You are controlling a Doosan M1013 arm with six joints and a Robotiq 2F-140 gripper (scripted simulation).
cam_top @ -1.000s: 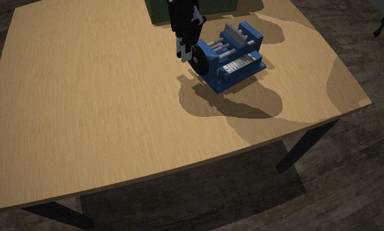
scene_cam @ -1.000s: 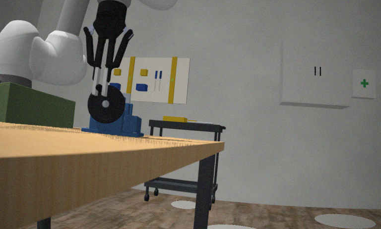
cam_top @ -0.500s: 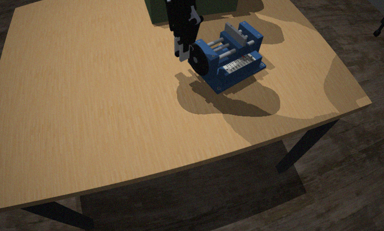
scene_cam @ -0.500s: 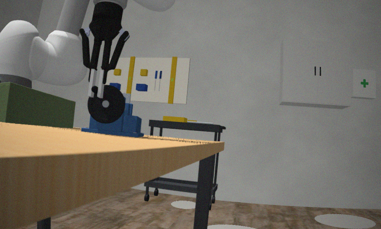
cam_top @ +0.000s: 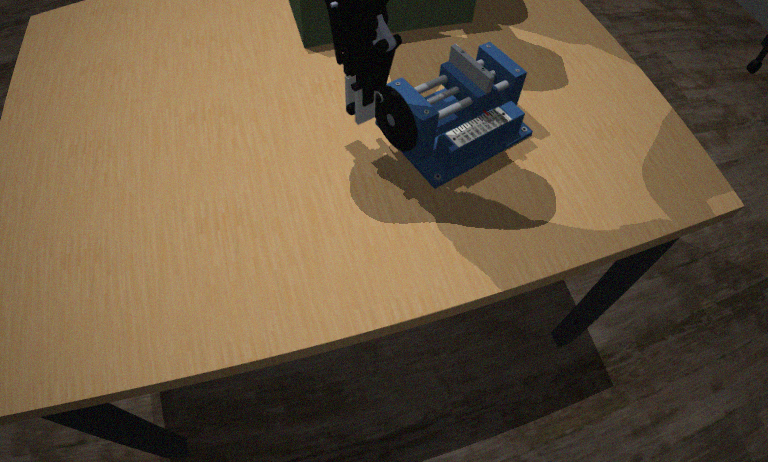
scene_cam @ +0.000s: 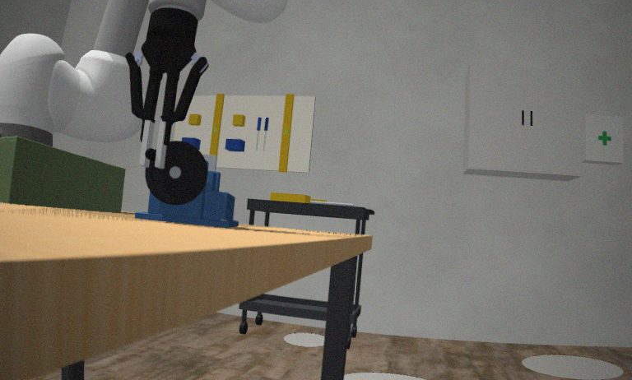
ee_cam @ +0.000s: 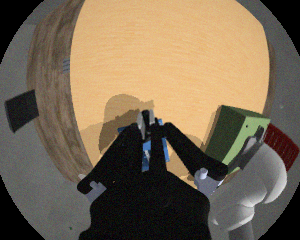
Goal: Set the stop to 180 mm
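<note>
The black two-finger gripper [cam_top: 362, 107] is hanging down from the white robot arm [scene_cam: 69, 96] and its jaws are clamping on the small black crank knob [scene_cam: 150, 153] of the round black handwheel [cam_top: 394, 120]. In the exterior view the knob is sitting at the upper left side of the wheel's rim, between the pale fingertips [scene_cam: 160, 143]. The handwheel is standing on the end of the blue metal stop fixture [cam_top: 459, 123], which is resting on the light wooden table top [cam_top: 169, 180] near the far edge, toward the far right corner. A grey plate [cam_top: 468, 68] is sitting on the silver rods [cam_top: 447, 98] near the fixture's far end. A white scale strip [cam_top: 481, 128] is lying along the fixture's side; its marks are too small to read. A green box [cam_top: 436, 4] is standing at the far edge, just behind the gripper.
</note>
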